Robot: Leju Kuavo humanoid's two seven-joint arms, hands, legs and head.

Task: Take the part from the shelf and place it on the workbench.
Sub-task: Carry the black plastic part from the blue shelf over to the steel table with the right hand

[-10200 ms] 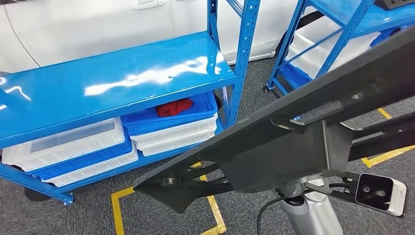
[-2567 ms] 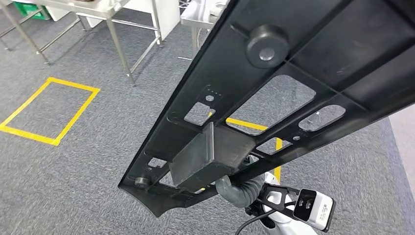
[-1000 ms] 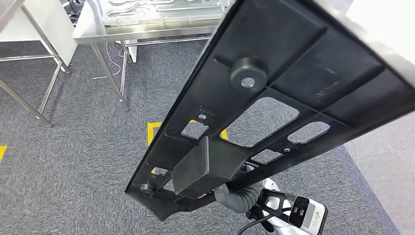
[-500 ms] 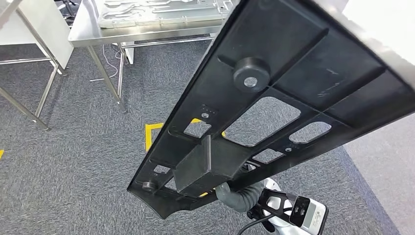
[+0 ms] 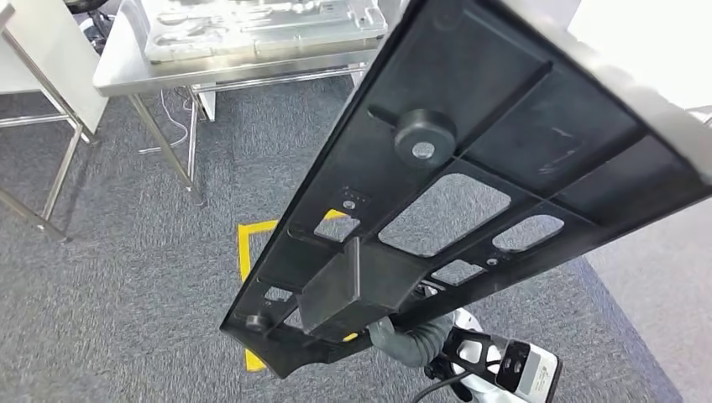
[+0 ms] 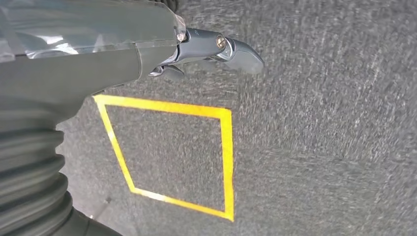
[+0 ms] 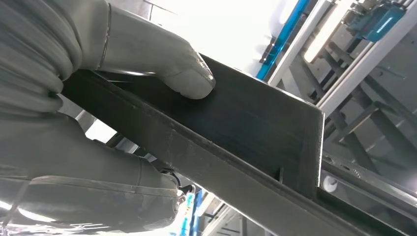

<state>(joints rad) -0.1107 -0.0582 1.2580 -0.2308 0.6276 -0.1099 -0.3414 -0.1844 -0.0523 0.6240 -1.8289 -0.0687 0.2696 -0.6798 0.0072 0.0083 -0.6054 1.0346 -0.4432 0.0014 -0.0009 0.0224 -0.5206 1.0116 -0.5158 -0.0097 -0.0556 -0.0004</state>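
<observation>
Part: a long black moulded panel (image 5: 470,168) with cut-outs, ribs and a round boss, carried tilted in the air above the carpet, well apart from the steel surface (image 5: 235,63) ahead.
Right hand: the right hand (image 7: 88,98) clamps the panel's boxed section, thumb pressed on one face, fingers wrapped under the edge.
Left hand: the left hand (image 6: 196,49) hangs over the floor's yellow square (image 6: 172,157); it seems to hold nothing, though the fingers are mostly hidden.
Handling: looks stiff, light for its length, smooth; held near one end it will likely lever and swing.
Hold: the ribbed box or a cut-out rim gives purchase.
</observation>
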